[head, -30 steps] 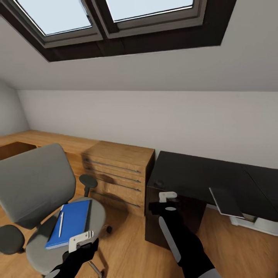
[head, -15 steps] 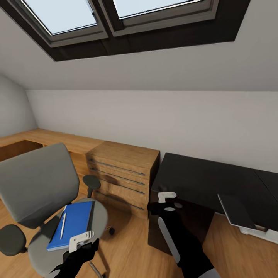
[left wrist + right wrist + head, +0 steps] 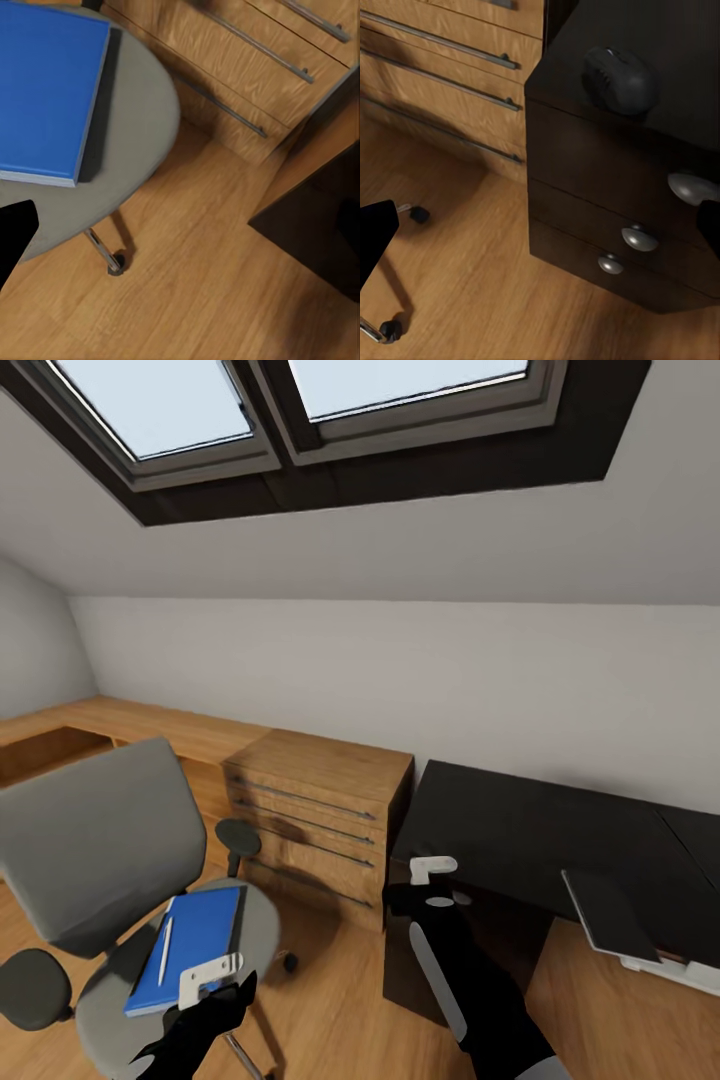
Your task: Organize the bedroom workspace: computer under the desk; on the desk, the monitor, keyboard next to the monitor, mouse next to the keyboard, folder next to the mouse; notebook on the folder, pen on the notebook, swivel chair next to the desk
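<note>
I see the folder (image 3: 188,947) with the pen (image 3: 165,950) on the swivel chair (image 3: 110,880), lower left; the desk (image 3: 540,835) sits lower right. My left gripper (image 3: 210,977) and right gripper (image 3: 432,870) hover, and I cannot tell how their jaws stand. A mouse (image 3: 620,79) lies on the desk's corner.

On my left the blue folder (image 3: 190,947) lay flat on the grey swivel chair (image 3: 90,860) seat, the white pen (image 3: 165,950) atop it; the black mouse (image 3: 619,80) sat at the desk (image 3: 520,830) corner
</note>
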{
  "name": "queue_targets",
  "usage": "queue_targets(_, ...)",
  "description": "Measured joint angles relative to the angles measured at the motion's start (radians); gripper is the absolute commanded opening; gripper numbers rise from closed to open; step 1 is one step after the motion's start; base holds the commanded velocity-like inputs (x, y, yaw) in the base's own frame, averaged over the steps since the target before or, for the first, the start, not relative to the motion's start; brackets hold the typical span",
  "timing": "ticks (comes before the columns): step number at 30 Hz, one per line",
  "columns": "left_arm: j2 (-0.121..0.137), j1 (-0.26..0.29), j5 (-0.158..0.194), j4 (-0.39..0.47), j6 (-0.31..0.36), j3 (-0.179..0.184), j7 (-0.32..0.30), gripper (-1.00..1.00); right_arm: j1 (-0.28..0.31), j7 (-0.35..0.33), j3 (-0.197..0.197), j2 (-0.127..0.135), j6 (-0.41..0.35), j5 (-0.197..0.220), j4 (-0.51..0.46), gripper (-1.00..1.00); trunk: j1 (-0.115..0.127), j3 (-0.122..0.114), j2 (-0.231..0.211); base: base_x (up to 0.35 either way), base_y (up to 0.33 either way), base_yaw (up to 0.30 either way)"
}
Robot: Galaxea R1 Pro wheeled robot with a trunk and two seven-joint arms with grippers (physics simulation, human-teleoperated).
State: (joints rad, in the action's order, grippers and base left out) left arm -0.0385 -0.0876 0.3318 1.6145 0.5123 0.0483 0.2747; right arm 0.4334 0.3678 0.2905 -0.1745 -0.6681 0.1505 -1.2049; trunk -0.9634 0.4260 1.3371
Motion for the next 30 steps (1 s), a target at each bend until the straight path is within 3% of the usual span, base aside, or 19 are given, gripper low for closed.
queue_targets(3,0.0,0.0,0.001,0.002,0.0,0.0,0.0,1.0,0.0,0.0,-0.001,0.0,0.001,-0.001,0.001,1.0,0.012,-0.009,-0.021,0.0,0.0,0.0)
queue_targets(10,0.001,0.0,0.001,0.002,0.001,0.0,0.0,1.0,0.0,-0.003,-0.001,0.002,0.023,-0.001,0.004,1.0,0.012,-0.009,-0.021,0.0,0.0,0.0)
queue_targets(12,0.001,0.0,0.001,0.002,0.001,0.0,0.0,1.0,0.0,-0.006,0.003,0.029,0.046,0.0,0.005,1.0,0.012,-0.009,-0.021,0.0,0.0,0.0)
queue_targets(20,0.002,0.0,0.001,0.002,0.001,-0.002,0.0,1.0,0.004,-0.015,0.029,0.068,0.142,-0.002,0.044,1.0,0.012,-0.009,-0.021,0.0,0.0,0.0)
queue_targets(21,0.002,-0.001,0.001,0.002,0.0,-0.002,0.0,1.0,0.031,-0.044,0.031,0.101,0.177,-0.002,0.116,1.0,0.012,-0.009,-0.021,0.0,0.0,0.0)
queue_targets(23,0.002,0.0,0.001,0.002,0.001,-0.002,0.0,1.0,0.068,-0.076,0.031,0.119,0.205,-0.001,0.171,1.0,0.012,-0.01,-0.021,0.0,0.0,0.0)
queue_targets(25,0.002,0.0,0.001,0.002,0.001,-0.002,0.0,1.0,0.146,-0.132,0.031,0.136,0.251,-0.001,0.276,1.0,0.012,-0.01,-0.021,0.0,0.0,0.0)
queue_targets(26,0.002,0.0,0.001,0.002,0.0,-0.002,0.0,1.0,0.253,-0.208,0.029,0.149,0.328,-0.001,0.469,1.0,0.012,-0.01,-0.022,0.0,0.0,0.0)
queue_targets(30,0.002,0.0,0.001,0.002,0.001,-0.002,0.0,1.0,0.383,-0.284,0.026,0.152,0.452,0.003,0.736,1.0,0.012,-0.01,-0.021,0.0,0.0,0.0)
